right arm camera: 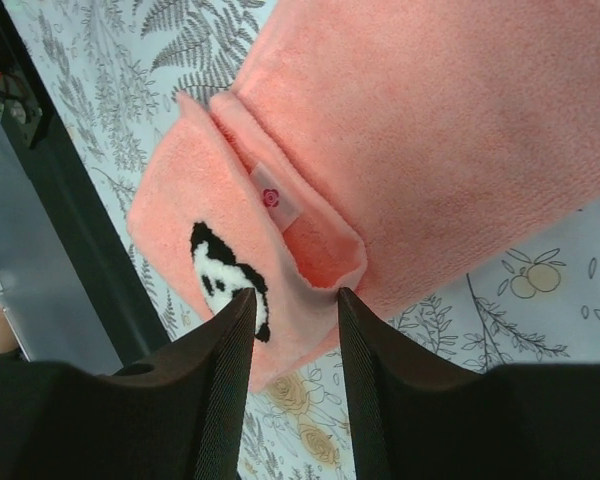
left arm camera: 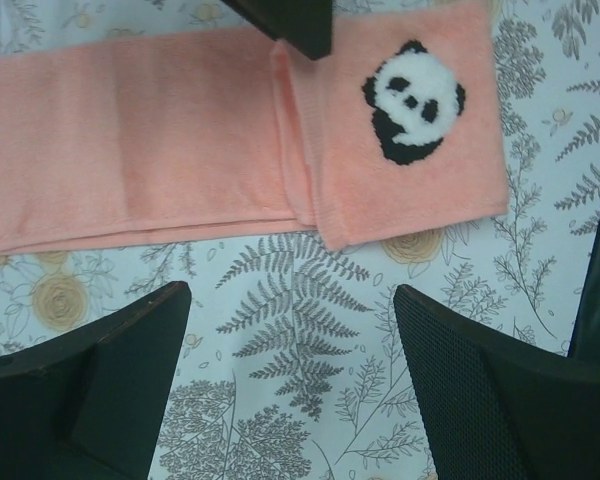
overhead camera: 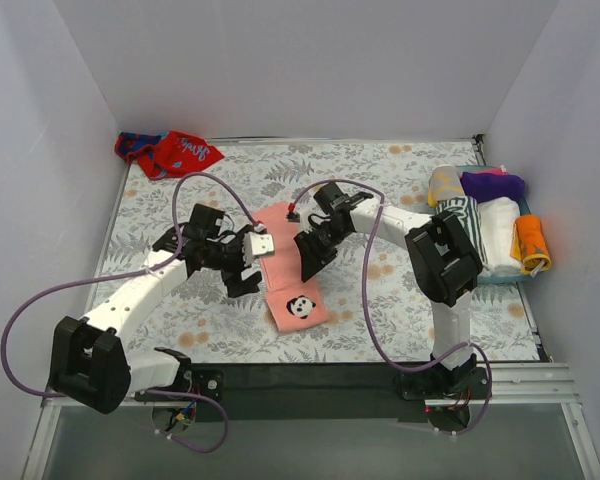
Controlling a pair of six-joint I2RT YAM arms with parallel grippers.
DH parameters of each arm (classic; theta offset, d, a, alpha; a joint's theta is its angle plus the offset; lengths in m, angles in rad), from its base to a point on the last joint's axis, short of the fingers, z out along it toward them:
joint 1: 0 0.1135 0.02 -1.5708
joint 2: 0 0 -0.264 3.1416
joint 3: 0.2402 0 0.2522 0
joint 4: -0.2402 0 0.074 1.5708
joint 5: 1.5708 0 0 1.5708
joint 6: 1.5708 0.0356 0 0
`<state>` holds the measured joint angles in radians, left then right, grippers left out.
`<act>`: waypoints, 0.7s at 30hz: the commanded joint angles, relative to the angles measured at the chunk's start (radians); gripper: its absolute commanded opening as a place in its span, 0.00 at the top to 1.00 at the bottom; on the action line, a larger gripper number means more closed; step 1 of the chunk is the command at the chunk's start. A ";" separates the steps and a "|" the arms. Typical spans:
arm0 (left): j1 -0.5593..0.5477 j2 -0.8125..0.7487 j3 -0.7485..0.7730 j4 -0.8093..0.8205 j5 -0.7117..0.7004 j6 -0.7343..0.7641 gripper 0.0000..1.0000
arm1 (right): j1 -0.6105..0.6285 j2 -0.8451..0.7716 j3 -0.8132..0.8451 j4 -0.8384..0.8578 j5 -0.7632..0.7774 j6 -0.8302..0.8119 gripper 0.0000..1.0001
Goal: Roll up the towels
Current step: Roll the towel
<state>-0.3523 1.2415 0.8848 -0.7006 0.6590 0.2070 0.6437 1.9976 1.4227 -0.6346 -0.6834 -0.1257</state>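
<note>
The salmon-pink towel lies flat mid-table as a long strip. Its near end, with a black-and-white panda, is folded over the rest. My right gripper is partly open. Its fingertips straddle the towel's edge where the fold stands up as a small pocket. My left gripper is wide open and empty over the table covering, just beside the towel's other long edge. The red and blue towel lies crumpled in the far left corner.
A tray at the right edge holds several rolled cloths. The flower-and-fern covering spans the table. White walls close in the left, back and right. Cables loop over both arms.
</note>
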 commanded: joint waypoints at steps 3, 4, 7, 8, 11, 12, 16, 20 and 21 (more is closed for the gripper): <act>-0.129 -0.040 -0.043 0.000 -0.084 0.055 0.22 | -0.004 0.018 -0.025 0.029 0.041 0.008 0.72; -0.173 -0.042 -0.047 0.006 -0.110 0.055 0.22 | -0.004 0.015 -0.031 0.029 0.045 0.008 0.78; -0.246 -0.060 -0.075 0.033 -0.156 0.051 0.24 | -0.006 -0.020 -0.039 0.029 0.056 0.011 0.99; -0.293 -0.077 -0.086 0.044 -0.200 0.049 0.25 | -0.006 -0.043 -0.041 0.029 0.059 0.011 0.99; -0.346 -0.080 -0.116 0.082 -0.229 0.045 0.29 | -0.015 -0.075 -0.051 0.035 0.058 0.018 0.99; -0.353 -0.073 -0.118 0.087 -0.233 0.046 0.30 | -0.015 -0.082 -0.054 0.036 0.056 0.021 0.99; -0.424 -0.053 -0.125 0.118 -0.242 0.031 0.30 | -0.013 -0.068 -0.070 0.049 0.065 0.028 0.99; -0.551 -0.028 -0.135 0.171 -0.315 -0.021 0.34 | -0.015 -0.007 -0.079 0.055 0.079 0.035 0.99; -0.572 -0.021 -0.139 0.190 -0.350 -0.033 0.35 | -0.015 -0.002 -0.084 0.059 0.085 0.037 0.99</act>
<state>-0.8558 1.2118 0.7631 -0.5800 0.3912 0.2142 0.6342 1.9724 1.3567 -0.5980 -0.6155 -0.1020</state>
